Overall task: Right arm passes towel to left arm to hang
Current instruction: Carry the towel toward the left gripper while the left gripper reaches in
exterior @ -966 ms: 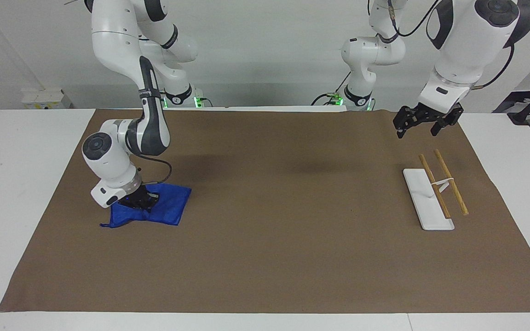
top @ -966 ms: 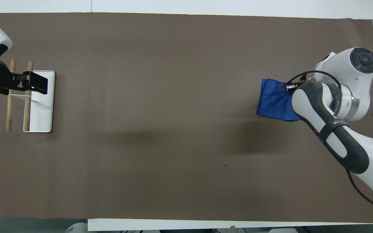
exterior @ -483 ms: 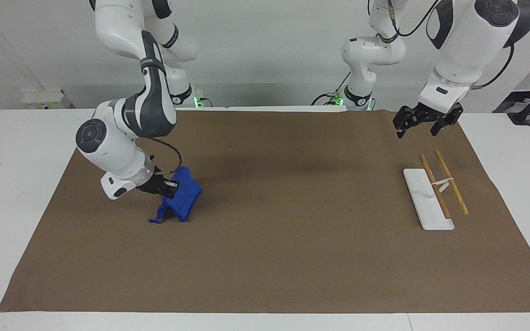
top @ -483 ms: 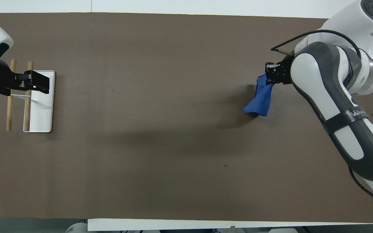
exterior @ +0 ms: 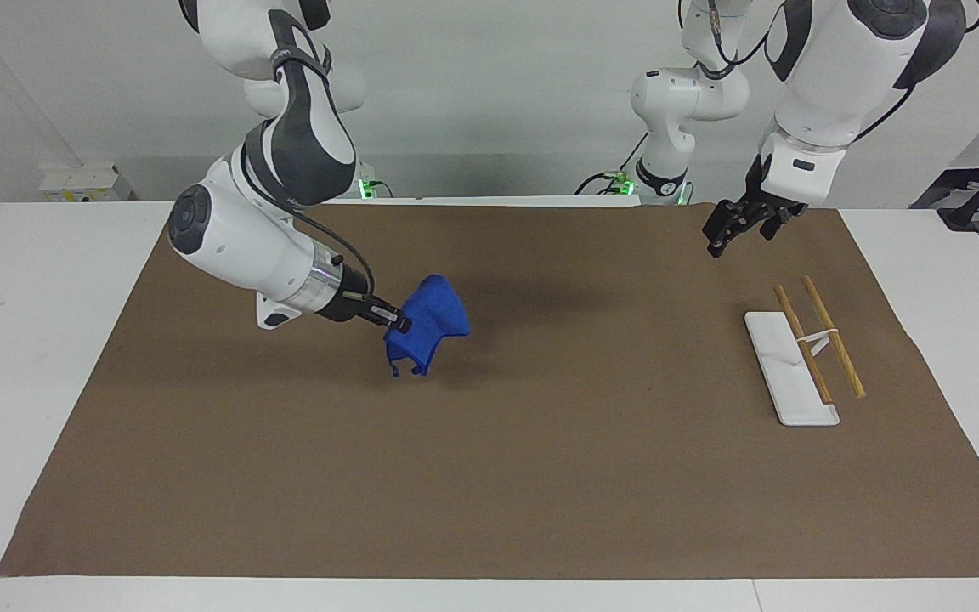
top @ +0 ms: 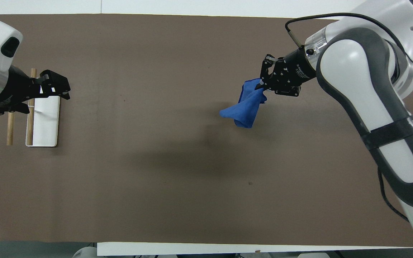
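My right gripper point(exterior: 394, 321) point(top: 262, 84) is shut on one edge of the royal-blue towel point(exterior: 427, 330) point(top: 245, 106). It holds the towel bunched and hanging in the air over the brown mat, between the right arm's end and the middle of the table. My left gripper point(exterior: 734, 228) point(top: 56, 84) is empty and hangs in the air over the mat beside the hanging rack point(exterior: 806, 353) point(top: 31, 107), a white base with two wooden bars.
A brown mat point(exterior: 540, 476) point(top: 156, 179) covers most of the white table. The rack stands on it toward the left arm's end.
My right gripper lifted the towel off the mat and carried it toward the middle of the table. My left gripper turned and moved slightly toward the middle, off the rack.
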Motion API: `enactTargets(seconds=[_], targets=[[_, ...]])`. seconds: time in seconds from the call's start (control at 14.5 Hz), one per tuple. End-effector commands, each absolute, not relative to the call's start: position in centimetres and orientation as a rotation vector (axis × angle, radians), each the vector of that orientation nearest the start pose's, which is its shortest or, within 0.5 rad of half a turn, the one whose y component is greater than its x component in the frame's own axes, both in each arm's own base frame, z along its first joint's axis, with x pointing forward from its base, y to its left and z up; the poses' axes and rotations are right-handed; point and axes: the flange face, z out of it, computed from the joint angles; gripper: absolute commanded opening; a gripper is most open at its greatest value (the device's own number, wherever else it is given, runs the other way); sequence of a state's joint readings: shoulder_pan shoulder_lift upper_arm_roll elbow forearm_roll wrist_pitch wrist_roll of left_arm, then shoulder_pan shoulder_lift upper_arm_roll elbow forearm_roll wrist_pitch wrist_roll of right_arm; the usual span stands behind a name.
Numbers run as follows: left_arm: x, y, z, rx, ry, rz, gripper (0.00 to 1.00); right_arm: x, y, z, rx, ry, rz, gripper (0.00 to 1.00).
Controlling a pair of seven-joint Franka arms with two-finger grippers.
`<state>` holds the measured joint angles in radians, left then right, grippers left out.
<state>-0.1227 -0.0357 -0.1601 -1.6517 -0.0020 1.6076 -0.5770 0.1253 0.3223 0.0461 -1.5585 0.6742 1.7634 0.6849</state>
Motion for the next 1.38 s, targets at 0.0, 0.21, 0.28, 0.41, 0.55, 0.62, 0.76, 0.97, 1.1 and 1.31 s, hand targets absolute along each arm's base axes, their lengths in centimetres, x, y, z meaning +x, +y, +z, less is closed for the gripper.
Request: enactTargets(seconds=[0.0, 0.21, 0.28, 0.41, 0.55, 0.62, 0.76, 0.97, 1.1, 1.31], targets=[[52.4, -15.6, 61.3, -3.144, -0.691, -0.011, 0.98, 63.1, 16.3, 48.2, -2.198, 0.926, 0.609, 0.0], [53.4, -16.1, 60.6, -3.141, -1.007, -0.004, 0.98, 62.4, 17.7, 48.8, -2.016, 0.967, 0.728, 0.01], [53.7, -16.7, 60.1, -3.122, -1.169, 0.035, 0.98, 62.4, 18.2, 48.9, -1.978, 0.986, 0.755, 0.01], [53.9, -17.7, 59.5, -3.061, -1.427, 0.081, 0.98, 62.4, 18.9, 49.3, -1.913, 1.015, 0.785, 0.01], [53.3, -19.5, 58.5, -2.99, -1.55, 0.137, 0.98, 62.4, 19.6, 49.7, -1.852, 1.034, 0.82, 0.01], [52.9, -20.1, 57.9, -2.95, -1.619, 0.178, 0.98, 62.5, 19.6, 49.9, -1.816, 1.051, 0.838, 0.01], [52.5, -21.1, 57.3, -2.915, -1.672, 0.226, 0.98, 62.9, 19.4, 50.3, -1.735, 1.109, 0.86, 0.01], [52.0, -22.6, 56.3, -2.846, -1.831, 0.331, 0.98, 63.1, 19.4, 50.5, -1.627, 1.178, 0.924, 0.01], [51.3, -24.7, 56.5, -2.829, -1.873, 0.35, 0.97, 62.9, 19.3, 50.8, -1.545, 1.18, 0.963, 0.01], [51.4, -27.5, 56.8, -2.804, -2.055, 0.342, 0.96, 63.2, 19.8, 51.2, -1.479, 1.2, 0.969, 0.01]])
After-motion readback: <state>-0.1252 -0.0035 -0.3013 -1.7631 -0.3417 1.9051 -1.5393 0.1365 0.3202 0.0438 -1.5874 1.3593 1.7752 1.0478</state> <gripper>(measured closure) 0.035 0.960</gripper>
